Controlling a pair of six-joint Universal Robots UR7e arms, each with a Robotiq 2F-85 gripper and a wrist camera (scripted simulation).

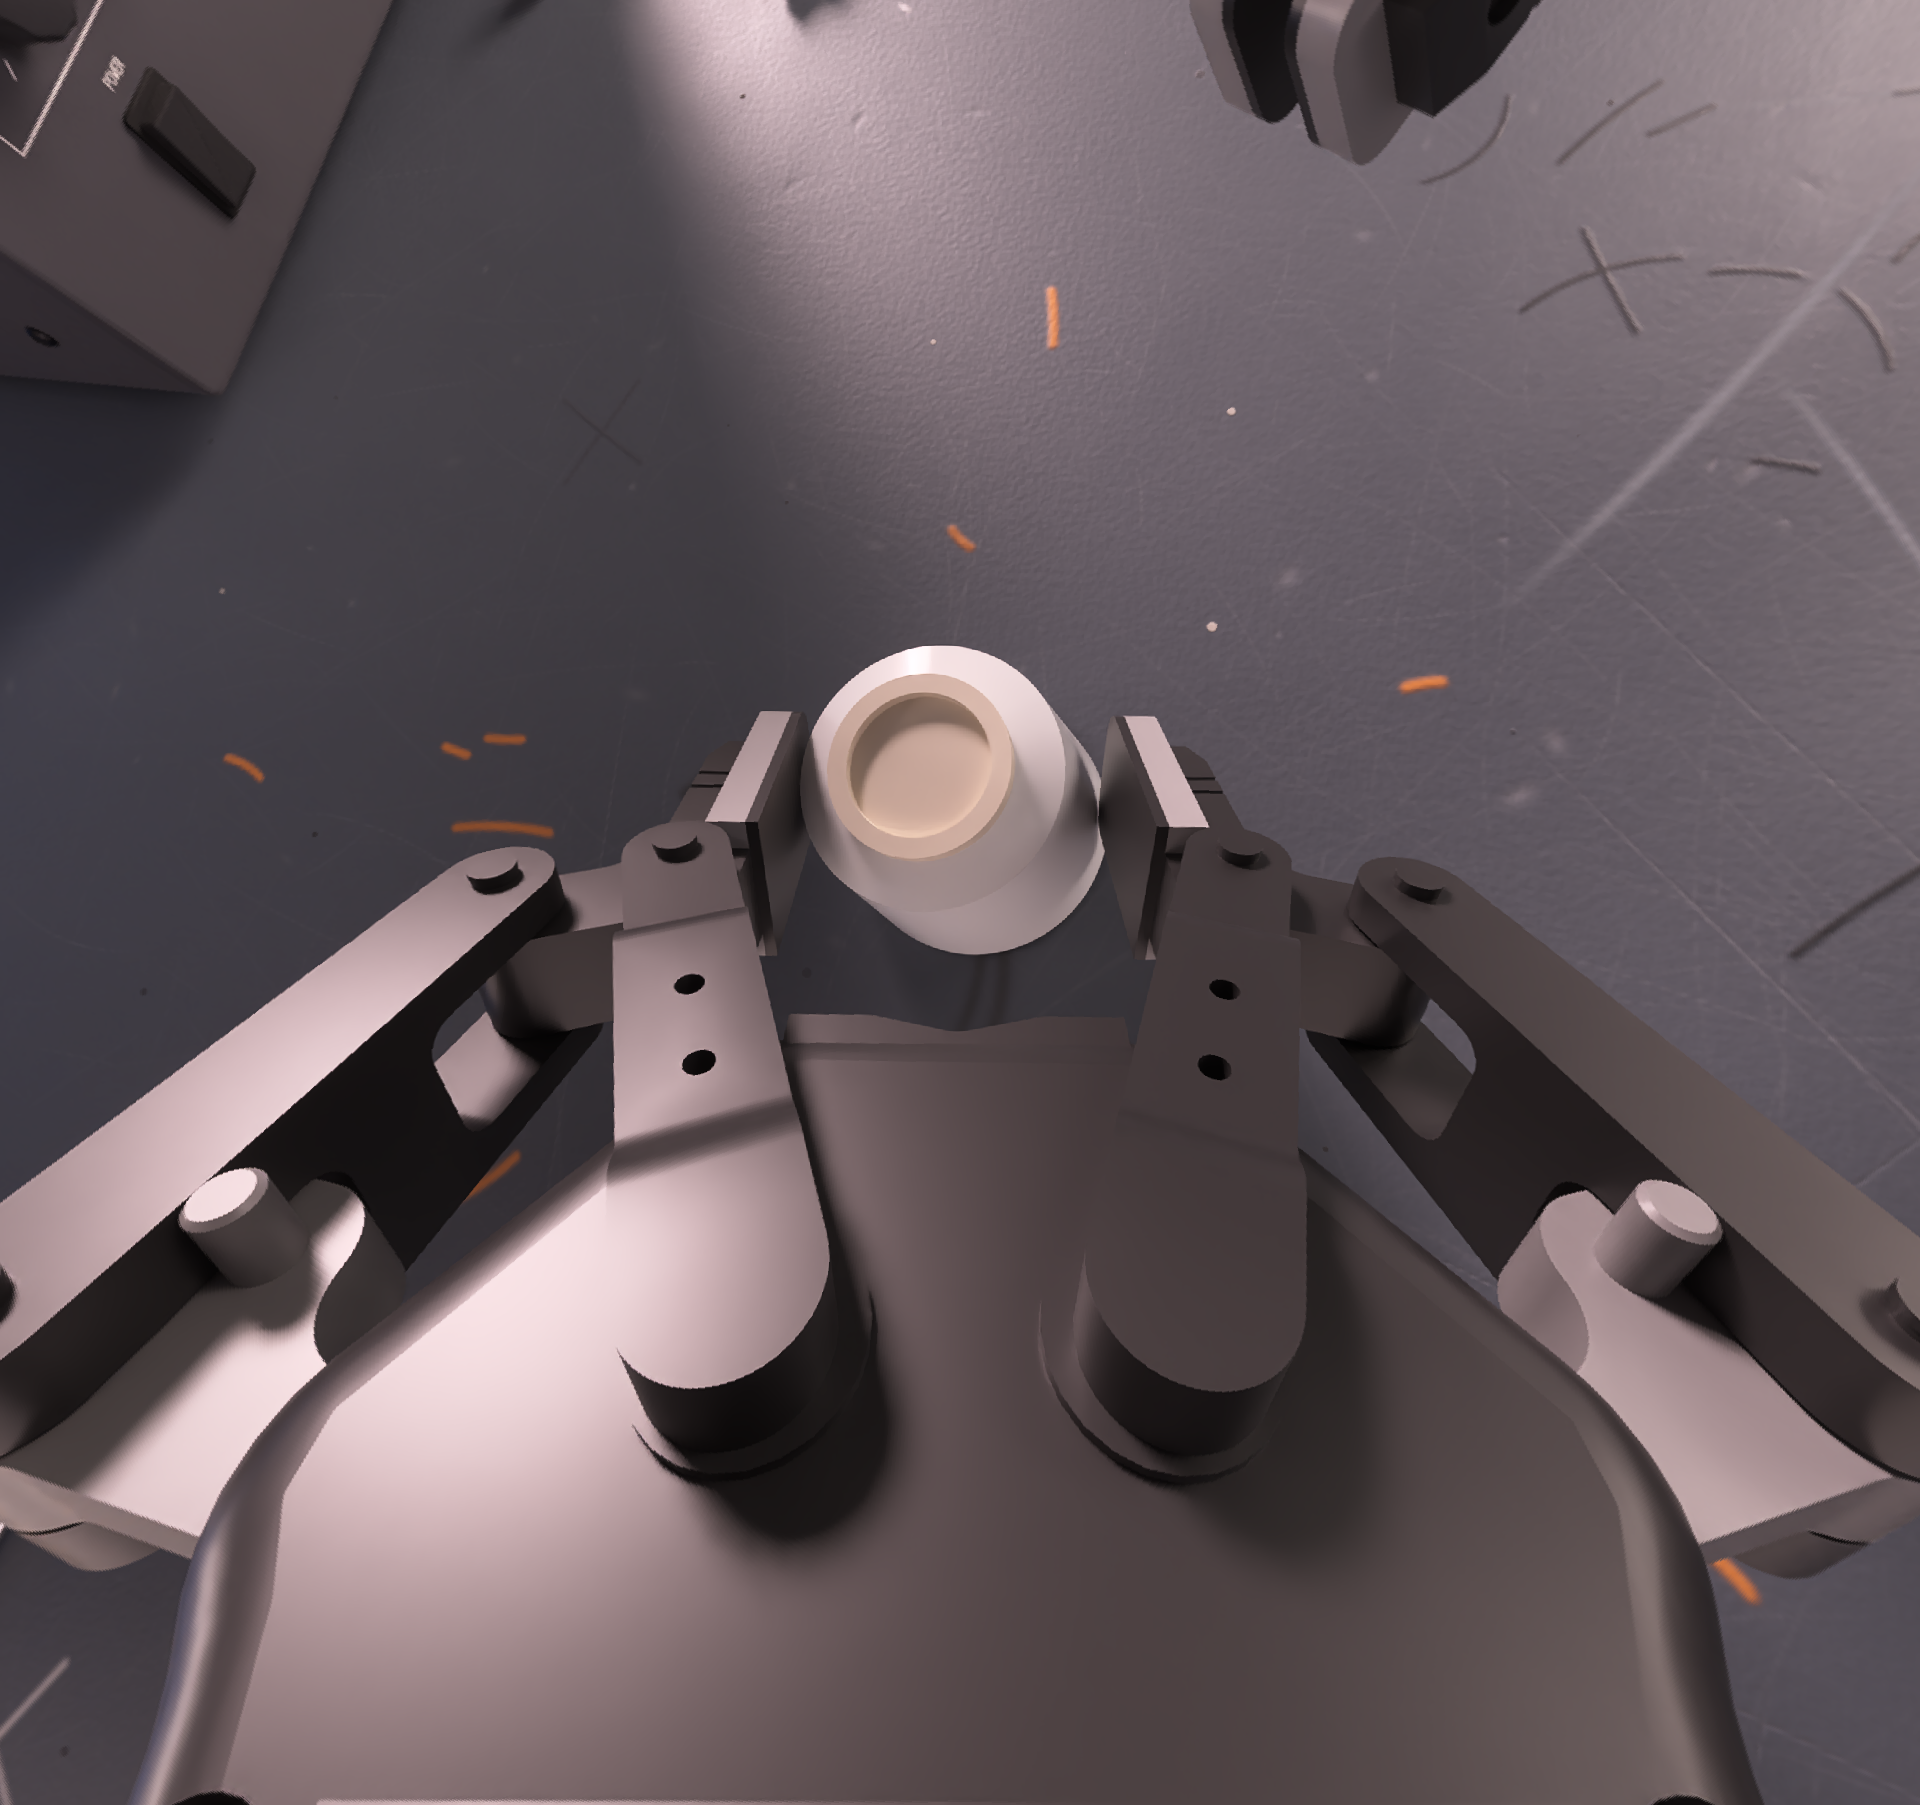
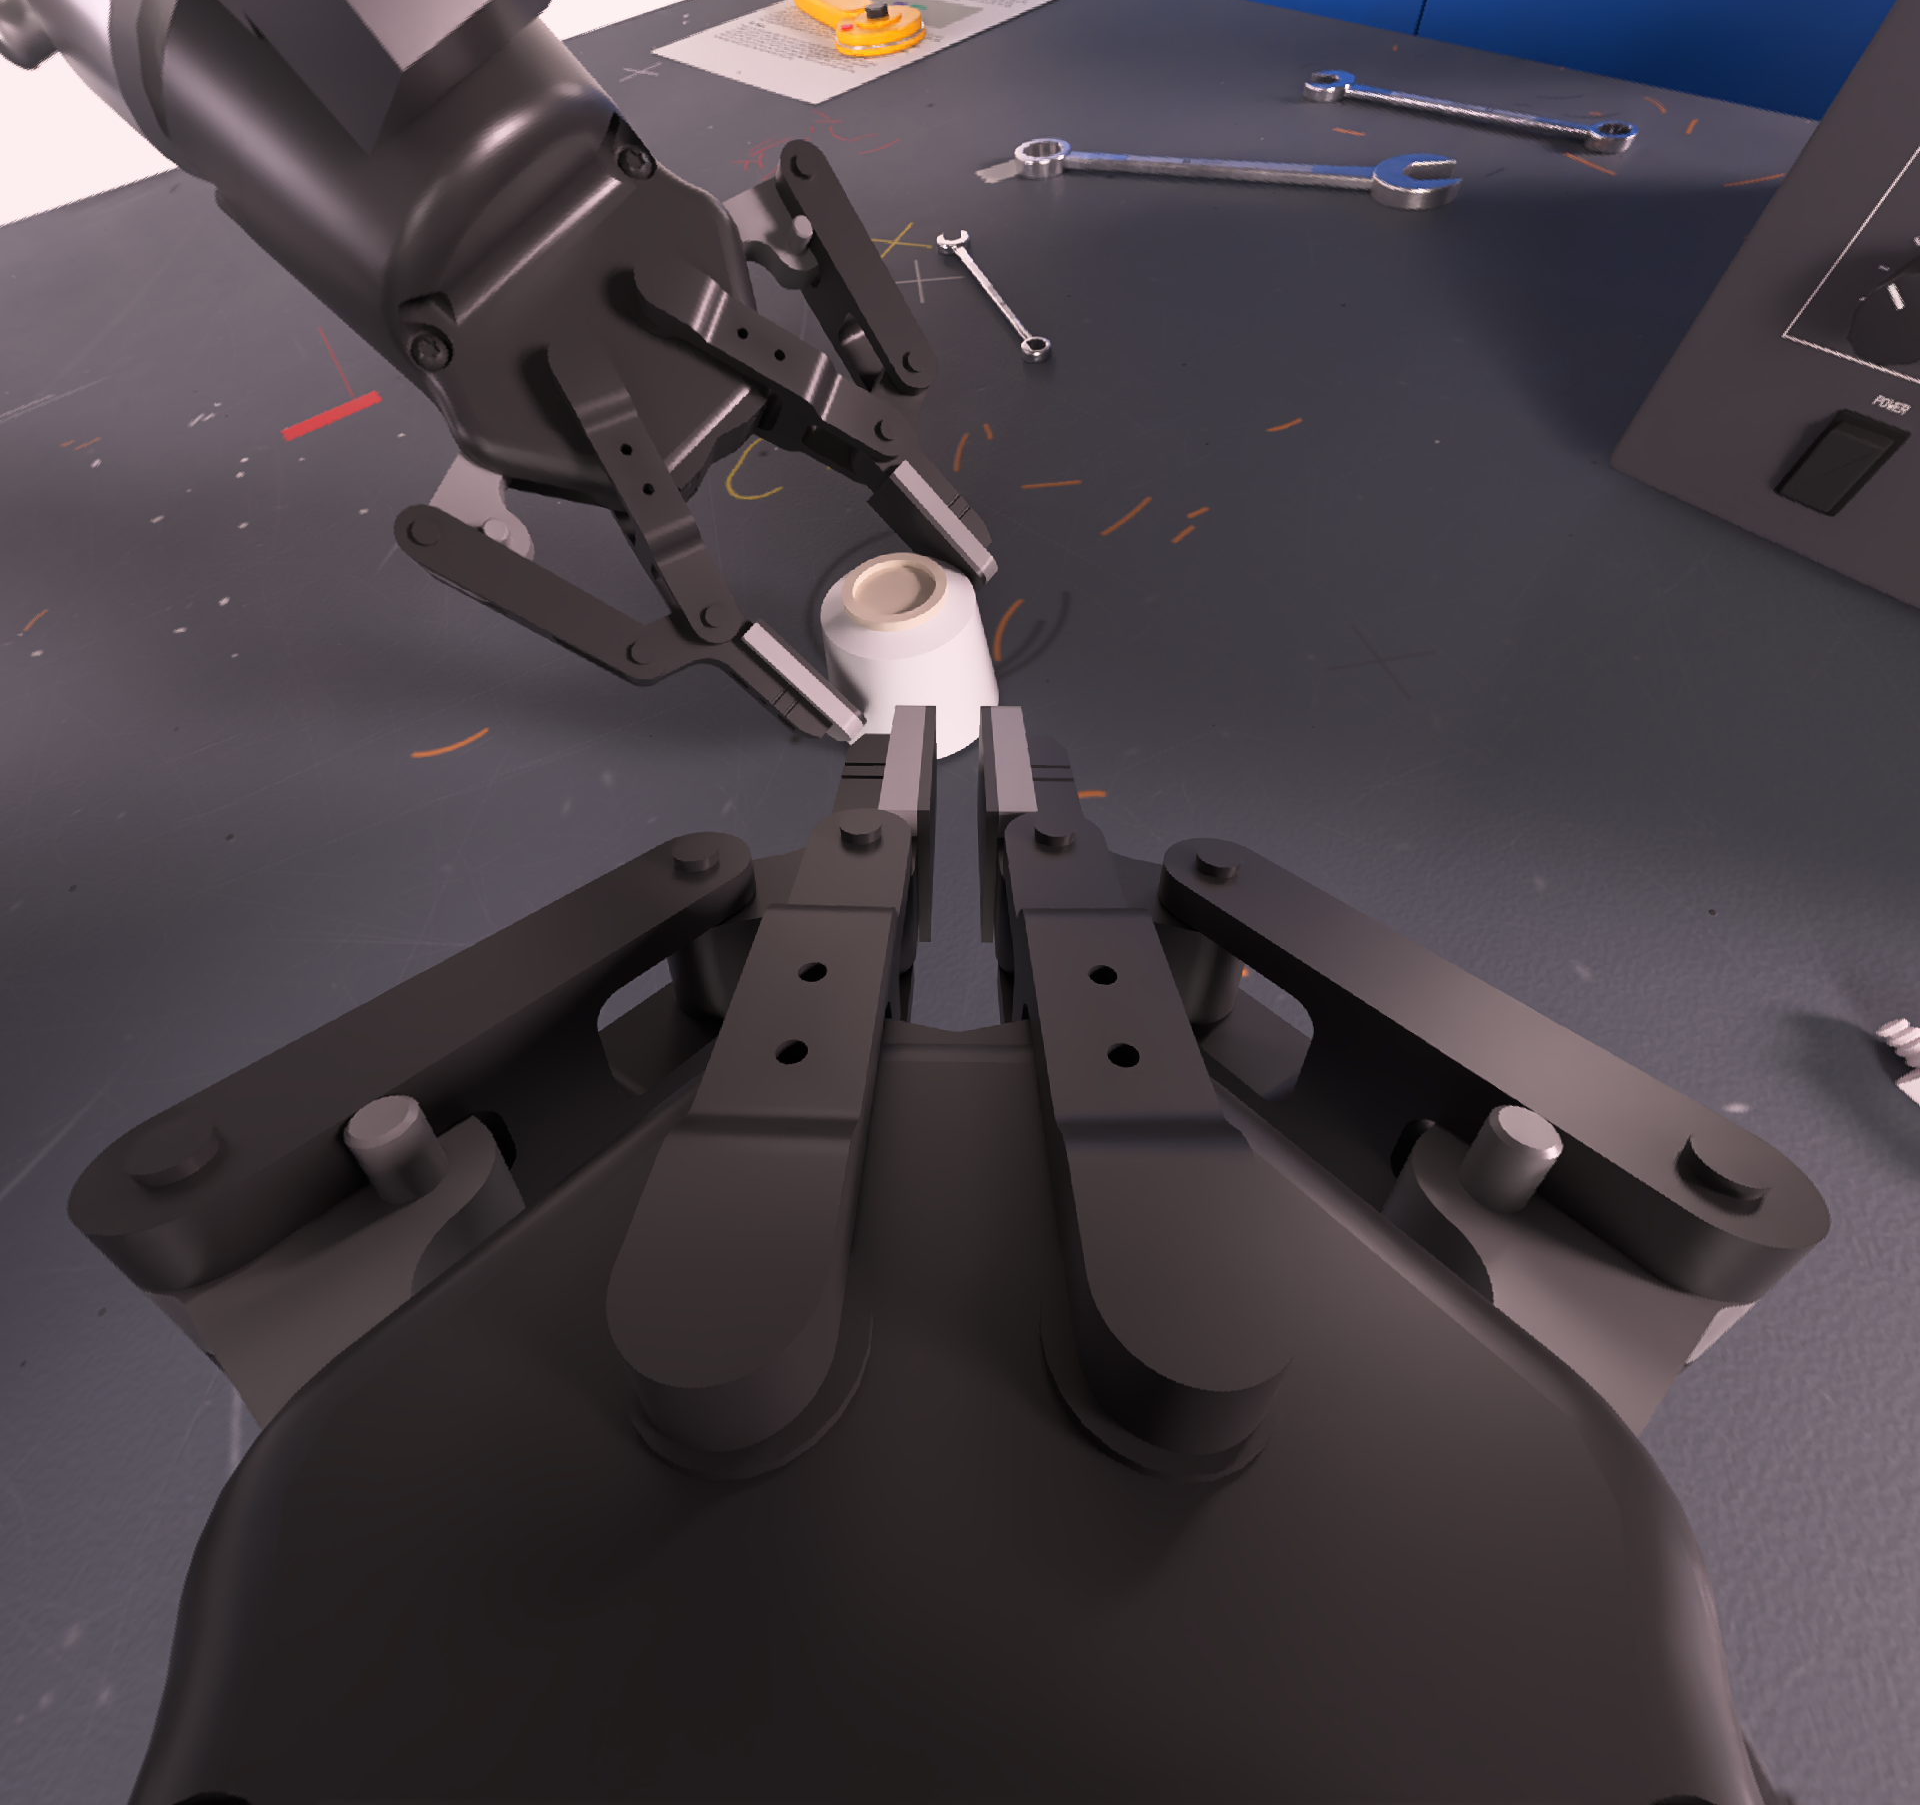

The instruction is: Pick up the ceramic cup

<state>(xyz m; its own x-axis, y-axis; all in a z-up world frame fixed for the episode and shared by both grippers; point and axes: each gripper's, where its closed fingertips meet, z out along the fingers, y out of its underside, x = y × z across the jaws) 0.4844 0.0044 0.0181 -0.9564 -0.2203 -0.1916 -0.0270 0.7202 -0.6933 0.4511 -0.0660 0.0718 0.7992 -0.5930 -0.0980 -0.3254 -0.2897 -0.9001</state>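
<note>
Two fingers of our left gripper [image 1: 951,810] are closed on the sides of the upside-down ceramic cup [image 1: 951,810], gripping it. Our right gripper [image 2: 956,747] is nearly closed, empty. We judge the cup rigid, slick, breakable; pinch its lower wall.

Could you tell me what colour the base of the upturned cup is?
Beige, ringed by the cup's white wall; clearest in the left wrist view.

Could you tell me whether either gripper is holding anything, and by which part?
Yes: the left gripper holds the upside-down ceramic cup by its sides; right gripper empty.
</note>
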